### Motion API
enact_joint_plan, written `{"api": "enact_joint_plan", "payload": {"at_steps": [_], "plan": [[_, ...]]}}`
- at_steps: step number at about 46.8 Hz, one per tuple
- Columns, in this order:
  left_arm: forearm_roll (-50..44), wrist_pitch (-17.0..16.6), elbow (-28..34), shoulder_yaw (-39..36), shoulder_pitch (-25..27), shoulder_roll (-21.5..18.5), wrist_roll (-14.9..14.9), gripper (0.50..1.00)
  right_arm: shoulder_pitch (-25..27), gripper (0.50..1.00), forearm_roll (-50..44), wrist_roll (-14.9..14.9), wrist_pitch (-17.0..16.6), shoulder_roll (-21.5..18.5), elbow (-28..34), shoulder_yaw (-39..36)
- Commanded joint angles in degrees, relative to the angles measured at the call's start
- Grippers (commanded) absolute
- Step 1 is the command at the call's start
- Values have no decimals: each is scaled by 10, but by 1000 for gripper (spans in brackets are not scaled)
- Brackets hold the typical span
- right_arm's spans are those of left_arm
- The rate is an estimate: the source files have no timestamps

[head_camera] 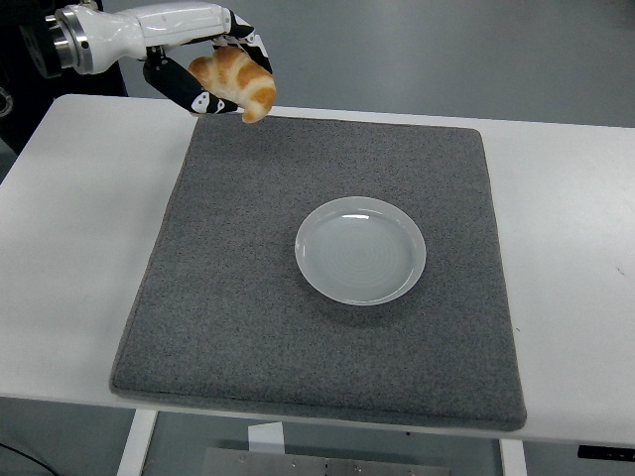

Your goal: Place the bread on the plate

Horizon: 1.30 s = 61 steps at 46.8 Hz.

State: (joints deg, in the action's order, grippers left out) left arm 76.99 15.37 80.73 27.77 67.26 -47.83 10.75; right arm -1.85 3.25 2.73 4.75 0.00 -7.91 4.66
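Observation:
A golden croissant [238, 81] is held in my left hand [210, 69], high above the back left corner of the grey mat [248, 317]. The hand's fingers are curled around the bread. The white round plate [360, 250] lies on the mat a little right of its middle, with nothing on it, well to the right of and nearer than the hand. My right arm is out of view.
The mat lies on a white table [69, 248]. The table's bare top shows on both sides of the mat.

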Motion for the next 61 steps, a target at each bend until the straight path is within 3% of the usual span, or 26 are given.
{"api": "enact_joint_plan", "payload": {"at_steps": [1, 15, 32, 46, 61], "plan": [[0, 0, 0, 0, 9, 26, -1, 500, 0, 954, 0, 0, 0, 0, 0, 0], [9, 2, -2, -5, 34, 107, -3, 500, 0, 952, 0, 0, 0, 0, 0, 0], [25, 2, -22, -17, 35, 144, -4, 500, 0, 952, 0, 0, 0, 0, 0, 0], [86, -6, -72, -47, 24, 206, -5, 500, 0, 952, 0, 0, 0, 0, 0, 0], [153, -9, -104, -52, -27, 253, -6, 500, 0, 952, 0, 0, 0, 0, 0, 0]]}}
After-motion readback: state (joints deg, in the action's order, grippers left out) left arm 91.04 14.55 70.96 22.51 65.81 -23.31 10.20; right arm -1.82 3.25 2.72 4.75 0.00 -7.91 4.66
